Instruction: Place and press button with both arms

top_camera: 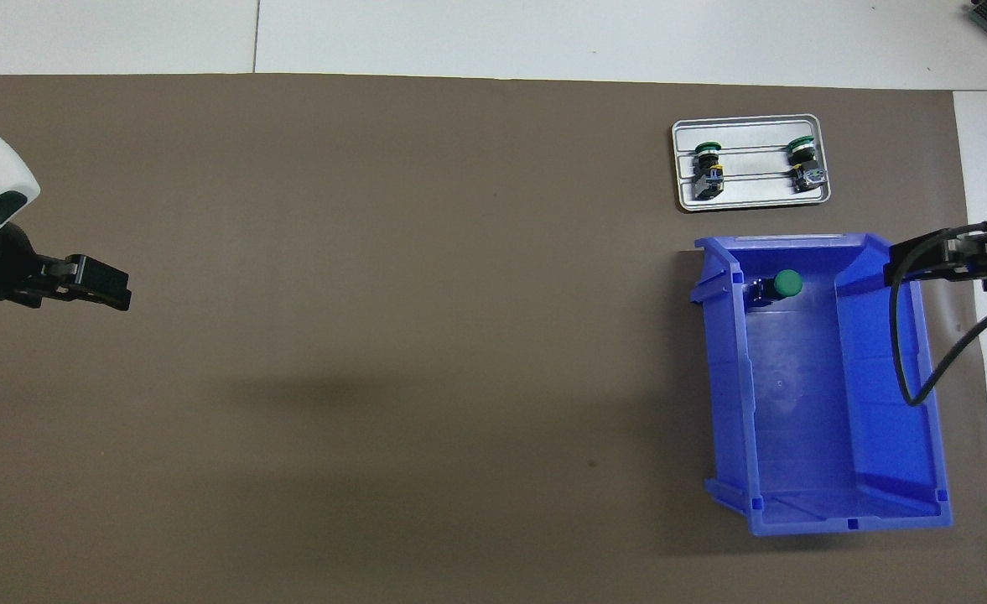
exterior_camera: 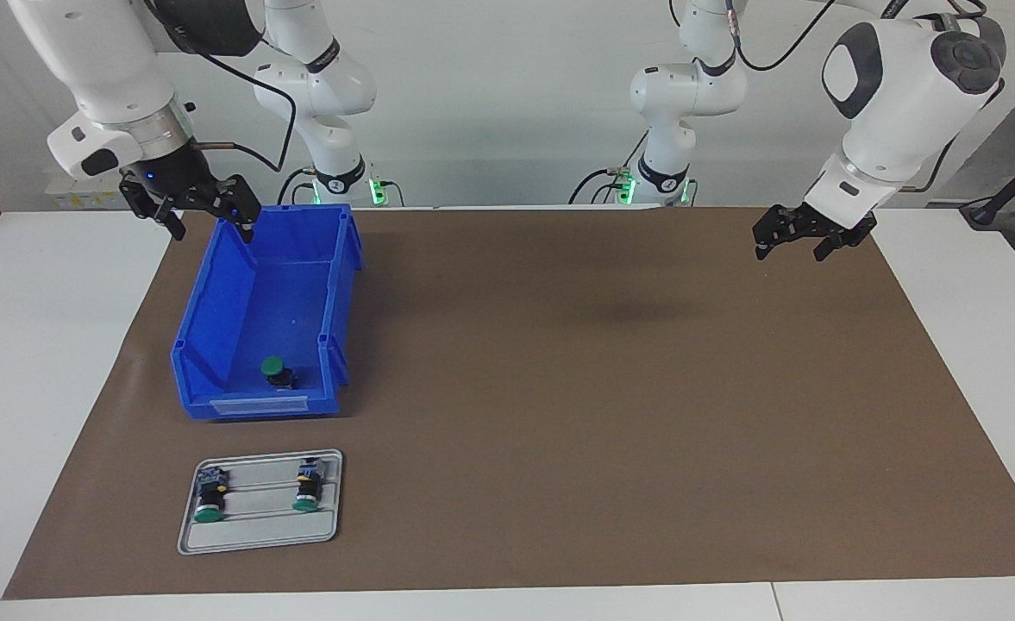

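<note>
One button (exterior_camera: 275, 369) is lying in the blue bin (exterior_camera: 214, 302) at the centre-left of the facing view, close to the bin's wall toward the grey tray (exterior_camera: 257, 539). Two more buttons are sitting in that tray at the lower left. The right gripper (exterior_camera: 205, 216) is hanging at the upper left above the bin's rim, fingers spread and holding nothing. The left gripper (exterior_camera: 805, 237) is waiting at the upper right over the brown mat (exterior_camera: 602, 388), also released and empty. To do the pick well, the right gripper should probably be coming straight down over the green cap, staying off the bin's walls, and closing on the black body rather than the cap.
</note>
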